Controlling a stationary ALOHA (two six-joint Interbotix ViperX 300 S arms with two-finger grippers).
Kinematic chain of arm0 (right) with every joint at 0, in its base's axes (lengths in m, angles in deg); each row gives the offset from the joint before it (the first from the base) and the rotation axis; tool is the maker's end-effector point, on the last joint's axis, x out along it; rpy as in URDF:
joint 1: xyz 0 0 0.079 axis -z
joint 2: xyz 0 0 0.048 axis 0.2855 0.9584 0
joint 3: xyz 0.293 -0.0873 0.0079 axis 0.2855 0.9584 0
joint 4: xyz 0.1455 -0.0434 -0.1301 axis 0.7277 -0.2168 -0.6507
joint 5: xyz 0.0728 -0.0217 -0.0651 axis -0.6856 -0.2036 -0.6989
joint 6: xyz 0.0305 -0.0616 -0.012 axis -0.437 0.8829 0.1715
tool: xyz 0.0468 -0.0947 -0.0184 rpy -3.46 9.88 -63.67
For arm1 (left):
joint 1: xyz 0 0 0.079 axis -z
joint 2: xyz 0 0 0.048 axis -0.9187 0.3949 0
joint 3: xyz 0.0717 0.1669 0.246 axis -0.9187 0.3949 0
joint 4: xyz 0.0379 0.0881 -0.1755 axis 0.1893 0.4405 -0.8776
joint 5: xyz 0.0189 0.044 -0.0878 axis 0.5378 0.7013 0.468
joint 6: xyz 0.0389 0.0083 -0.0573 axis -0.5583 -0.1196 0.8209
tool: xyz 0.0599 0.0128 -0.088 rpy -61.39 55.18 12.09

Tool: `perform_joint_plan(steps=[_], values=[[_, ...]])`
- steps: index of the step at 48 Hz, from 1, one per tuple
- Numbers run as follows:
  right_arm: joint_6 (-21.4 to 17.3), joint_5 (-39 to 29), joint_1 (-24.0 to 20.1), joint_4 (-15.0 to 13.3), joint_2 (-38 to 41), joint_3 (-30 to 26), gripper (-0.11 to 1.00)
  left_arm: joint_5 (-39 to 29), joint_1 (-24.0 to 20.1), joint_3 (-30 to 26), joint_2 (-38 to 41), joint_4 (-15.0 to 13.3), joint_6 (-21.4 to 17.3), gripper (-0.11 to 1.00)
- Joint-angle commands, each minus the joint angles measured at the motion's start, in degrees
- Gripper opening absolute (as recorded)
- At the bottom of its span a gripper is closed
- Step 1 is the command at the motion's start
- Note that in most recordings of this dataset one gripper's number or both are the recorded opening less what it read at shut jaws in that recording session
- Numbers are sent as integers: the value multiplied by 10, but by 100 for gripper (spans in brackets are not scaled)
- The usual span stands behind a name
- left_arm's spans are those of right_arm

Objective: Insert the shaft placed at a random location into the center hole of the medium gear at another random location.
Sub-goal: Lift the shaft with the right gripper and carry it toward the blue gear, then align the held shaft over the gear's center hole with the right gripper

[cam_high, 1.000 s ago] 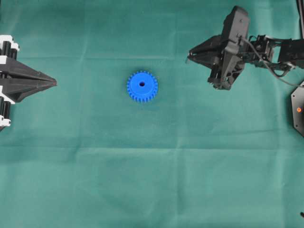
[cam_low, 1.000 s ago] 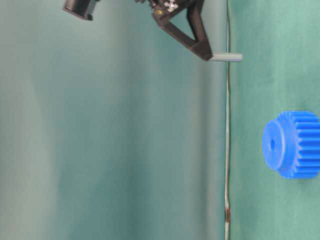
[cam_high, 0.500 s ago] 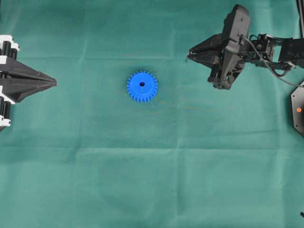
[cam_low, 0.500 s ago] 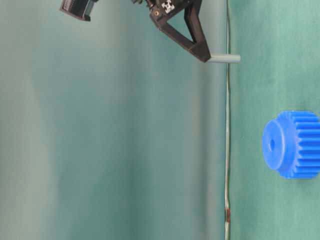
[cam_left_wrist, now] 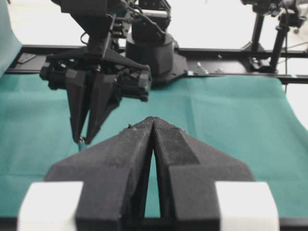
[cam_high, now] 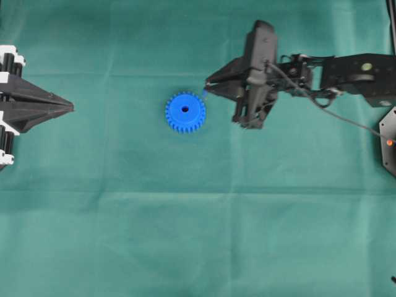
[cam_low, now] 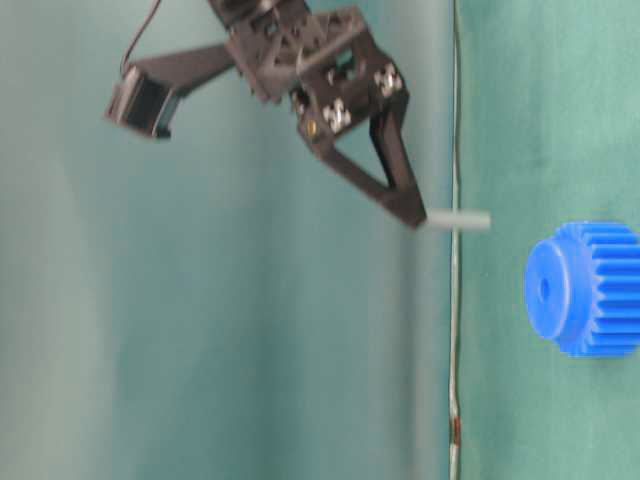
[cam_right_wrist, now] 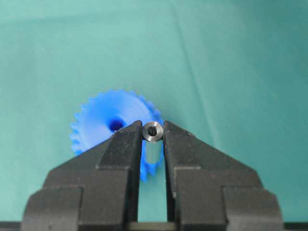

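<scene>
**Jaws pinch the shaft, just short of the gear**

Jaws of the right gripper (cam_right_wrist: pixel 152 144) stand narrow, pinching the shaft (cam_right_wrist: pixel 152 132) between their tips; the pin's hollow end faces the wrist camera. Jaws of the left gripper (cam_left_wrist: pixel 152 126) are pressed together with nothing between them.

Largest first. Green cloth (cam_high: pixel 198 235) covers the whole tabletop, lightly creased. Right arm (cam_high: pixel 346 71) reaches in from the right edge of the overhead view, black, with a cable looping along it. Left gripper (cam_high: pixel 68 108) sits at the left edge of that view, pointing toward the middle, well apart from the gear.

Right gripper (cam_high: pixel 207 86) ends just beside the gear's upper right rim in the overhead view. Table-level view shows it raised off the cloth, tips angled down (cam_low: pixel 415 215).

Medium gear (cam_high: pixel 185 112) lies flat on the cloth near the middle, bright blue, teeth all round the rim, hub face up. Also seen in the table-level view (cam_low: pixel 585 288) and behind the jaws in the right wrist view (cam_right_wrist: pixel 108 127).

Shaft (cam_low: pixel 458 220), silvery grey, sticks out beyond the jaw tips toward the cloth, apart from the gear, not touching it.

Center hole (cam_high: pixel 185 109) is a small dark round spot in the hub, open. In the right wrist view it (cam_right_wrist: pixel 116 125) shows just left of the shaft's end.
</scene>
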Motion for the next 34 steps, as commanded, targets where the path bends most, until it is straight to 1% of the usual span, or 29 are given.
perform_joint_plan(steps=[1,12,23,34], values=[[4,5,-7,2,4,-38,13,4,1,-15,4,1,1,0],[7,0,-20,1,34,-75,13,4,1,-15,4,1,1,0],[7,0,-19,1,42,-81,13,3,1,-15,4,1,1,0],[5,8,-19,2,69,-83,13,3,1,-14,4,1,1,0]])
